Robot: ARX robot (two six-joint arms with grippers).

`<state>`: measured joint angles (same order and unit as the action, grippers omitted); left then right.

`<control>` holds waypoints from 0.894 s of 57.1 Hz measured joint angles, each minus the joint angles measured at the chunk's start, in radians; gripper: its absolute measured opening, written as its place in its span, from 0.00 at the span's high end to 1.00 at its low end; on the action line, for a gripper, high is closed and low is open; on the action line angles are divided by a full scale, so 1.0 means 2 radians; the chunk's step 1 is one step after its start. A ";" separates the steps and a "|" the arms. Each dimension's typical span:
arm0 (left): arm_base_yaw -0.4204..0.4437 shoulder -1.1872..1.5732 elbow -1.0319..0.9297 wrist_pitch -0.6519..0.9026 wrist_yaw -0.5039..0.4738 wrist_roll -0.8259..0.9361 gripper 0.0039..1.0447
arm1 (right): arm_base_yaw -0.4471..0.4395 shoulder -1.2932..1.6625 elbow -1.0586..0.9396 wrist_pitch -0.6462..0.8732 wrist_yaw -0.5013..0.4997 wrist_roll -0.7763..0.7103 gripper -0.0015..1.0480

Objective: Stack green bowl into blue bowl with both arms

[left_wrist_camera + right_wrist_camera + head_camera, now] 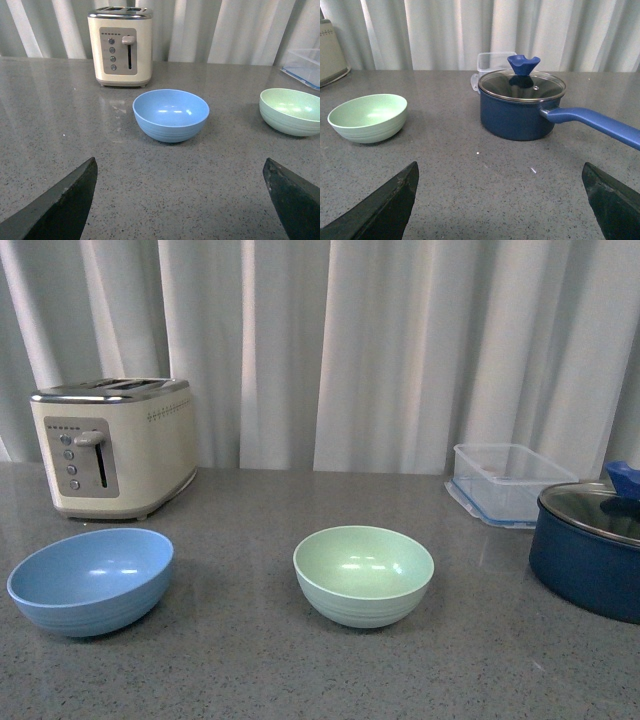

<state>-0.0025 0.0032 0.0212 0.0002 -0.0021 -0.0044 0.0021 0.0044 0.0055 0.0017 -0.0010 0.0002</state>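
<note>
Bare counter [232, 645] lies between blue bowl [90, 580] and green bowl [363, 575], well apart

Mint-green bowl [363, 574]; sky-blue bowl [90, 580]; cream toaster [113, 446].

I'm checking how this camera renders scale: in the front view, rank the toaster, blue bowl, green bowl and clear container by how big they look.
1. toaster
2. blue bowl and green bowl: nearly alike; the blue one looks slightly wider, perhaps from tilt or nearness.
3. clear container, which stands farther back.
</note>
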 joint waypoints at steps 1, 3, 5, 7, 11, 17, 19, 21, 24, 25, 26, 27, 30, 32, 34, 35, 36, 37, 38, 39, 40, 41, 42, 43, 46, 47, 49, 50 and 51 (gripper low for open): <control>0.000 0.000 0.000 0.000 0.000 0.000 0.06 | 0.000 0.000 0.000 0.000 0.000 0.000 0.10; 0.000 0.000 0.000 0.000 0.000 0.000 0.06 | 0.000 0.000 0.000 0.000 0.000 0.000 0.10; 0.000 0.000 0.000 0.000 0.000 0.000 0.06 | 0.000 0.000 0.000 0.000 0.000 0.000 0.10; 0.000 0.000 0.000 0.000 0.000 0.000 0.06 | 0.000 0.000 0.000 0.000 0.000 0.000 0.10; 0.000 0.000 0.000 0.000 0.000 0.000 0.06 | 0.000 0.000 0.000 0.000 0.000 0.000 0.10; 0.000 0.000 0.000 0.000 0.000 0.000 0.06 | 0.000 0.000 0.000 0.000 0.000 0.000 0.10; 0.000 0.000 0.000 0.000 0.000 0.000 0.06 | 0.000 0.000 0.000 0.000 0.000 0.000 0.10; -0.006 0.010 0.004 -0.014 -0.019 -0.006 0.06 | 0.000 0.000 0.000 0.000 0.000 0.000 0.10; -0.029 0.061 0.043 -0.110 -0.094 -0.048 0.06 | 0.000 0.000 0.000 0.000 0.000 0.000 0.10; -0.032 0.090 0.060 -0.145 -0.130 -0.071 0.06 | 0.000 0.000 0.000 0.000 0.000 0.000 0.10; -0.034 0.106 0.068 -0.162 -0.135 -0.075 0.06 | 0.000 0.000 0.000 0.000 0.000 0.000 0.10; -0.032 0.133 0.082 -0.188 -0.161 -0.094 0.06 | 0.000 0.000 0.000 0.000 0.000 0.000 0.10; -0.020 0.188 0.101 -0.217 -0.176 -0.114 0.06 | 0.000 0.000 0.000 0.000 -0.001 0.000 0.10; -0.010 0.210 0.106 -0.213 -0.176 -0.120 0.06 | 0.000 0.000 0.000 0.000 0.000 0.000 0.10; -0.002 0.228 0.112 -0.202 -0.172 -0.123 0.06 | 0.000 0.000 0.000 0.000 0.000 0.000 0.10; 0.003 0.239 0.117 -0.194 -0.166 -0.127 0.06 | 0.000 0.000 0.000 0.000 0.000 0.000 0.10; 0.008 0.250 0.125 -0.185 -0.159 -0.129 0.06 | 0.000 0.000 0.000 0.000 0.000 0.000 0.10; 0.013 0.261 0.131 -0.175 -0.153 -0.130 0.06 | 0.000 0.000 0.000 0.000 0.000 0.000 0.10; 0.015 0.266 0.135 -0.170 -0.150 -0.130 0.06 | 0.000 0.000 0.000 0.000 0.000 0.000 0.10; 0.019 0.277 0.142 -0.159 -0.142 -0.130 0.06 | 0.000 0.000 0.000 0.000 0.000 0.000 0.10; 0.021 0.282 0.146 -0.154 -0.139 -0.130 0.06 | 0.000 0.000 0.000 0.000 0.000 0.000 0.10; 0.025 0.293 0.153 -0.144 -0.131 -0.130 0.06 | 0.000 0.000 0.000 0.000 0.000 0.000 0.10; 0.029 0.304 0.160 -0.136 -0.123 -0.130 0.06 | 0.000 0.000 0.000 0.000 0.000 0.000 0.10; 0.031 0.310 0.165 -0.133 -0.120 -0.130 0.06 | 0.000 0.000 0.000 0.000 0.000 0.000 0.10; 0.040 0.343 0.186 -0.122 -0.095 -0.130 0.06 | 0.000 0.000 0.000 0.000 0.000 0.000 0.10; 0.042 0.350 0.190 -0.120 -0.090 -0.130 0.06 | 0.000 0.000 0.000 0.000 0.000 0.000 0.10; 0.048 0.379 0.207 -0.116 -0.078 -0.130 0.06 | 0.000 0.000 0.000 0.000 0.000 0.000 0.10; 0.051 0.393 0.214 -0.113 -0.072 -0.130 0.06 | 0.000 0.000 0.000 0.000 0.000 0.000 0.10; 0.054 0.409 0.221 -0.110 -0.065 -0.129 0.06 | 0.000 0.000 0.000 0.000 0.000 0.000 0.10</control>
<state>0.1062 0.8204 0.4633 -0.2199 -0.1329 -0.2626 0.0021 0.0040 0.0055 0.0013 -0.0013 -0.0002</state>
